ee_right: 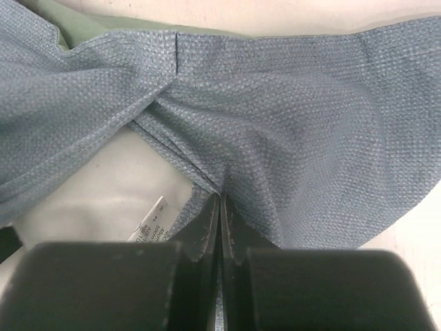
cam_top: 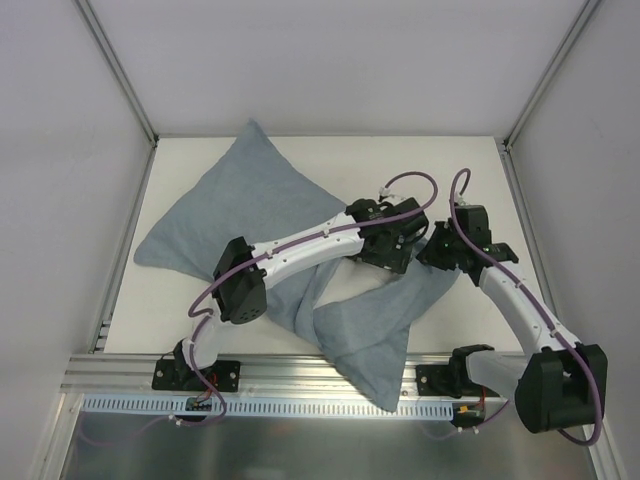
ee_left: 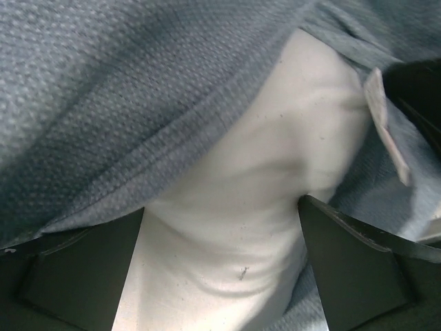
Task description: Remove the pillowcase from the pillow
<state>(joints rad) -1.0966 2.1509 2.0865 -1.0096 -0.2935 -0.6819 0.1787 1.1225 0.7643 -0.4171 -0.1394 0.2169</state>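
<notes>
Now my left pincer (ee_left: 220, 214) reaches across the pillowcase (cam_top: 240, 200), spread wide over the bare pillow (ee_left: 275, 138). My right pincer (ee_right: 219, 203) is clenched on a pillowcase fold.

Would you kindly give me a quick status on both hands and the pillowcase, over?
Left hand open, straddling exposed pillow. Right hand shut on pillowcase by its opening. Pillow mostly inside. No obstruction seen.

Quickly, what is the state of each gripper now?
Left gripper: open, straddling the bare white pillow.
Right gripper: closed, pinching a fold of the pillowcase.
</notes>
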